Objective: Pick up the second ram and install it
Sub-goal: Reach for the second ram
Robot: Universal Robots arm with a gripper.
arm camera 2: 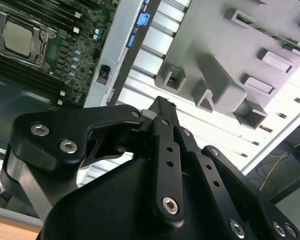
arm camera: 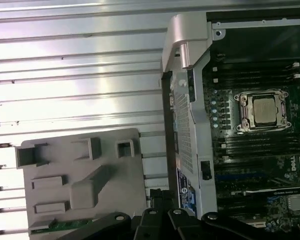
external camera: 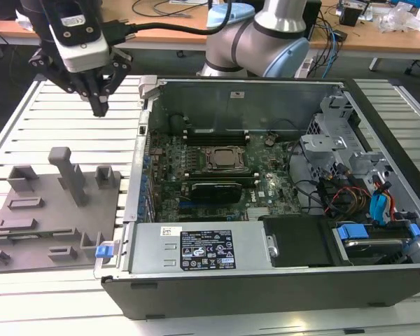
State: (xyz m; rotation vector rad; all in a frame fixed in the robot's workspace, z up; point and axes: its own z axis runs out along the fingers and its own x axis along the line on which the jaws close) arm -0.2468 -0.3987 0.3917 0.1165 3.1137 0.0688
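Observation:
My gripper point(external camera: 99, 106) hangs above the slatted table at the exterior view's left, beyond the grey holder block point(external camera: 56, 224) and beside the open computer case point(external camera: 266, 287). Its black fingers meet at a point with nothing between them, as the second wrist view also shows of the gripper point(arm camera 2: 160, 106). The second ram appears as a thin green strip point(arm camera: 57, 226) lying in a long slot of the holder block point(arm camera: 80, 180) in the first wrist view. The gripper is apart from it and touches nothing.
Inside the case the motherboard carries the CPU socket point(external camera: 224, 159) with dark memory slots on either side and a black module point(external camera: 211, 189) in front. The case's metal wall point(arm camera: 187, 115) stands between block and board. Cables and drive bays point(external camera: 364, 203) fill the exterior view's right.

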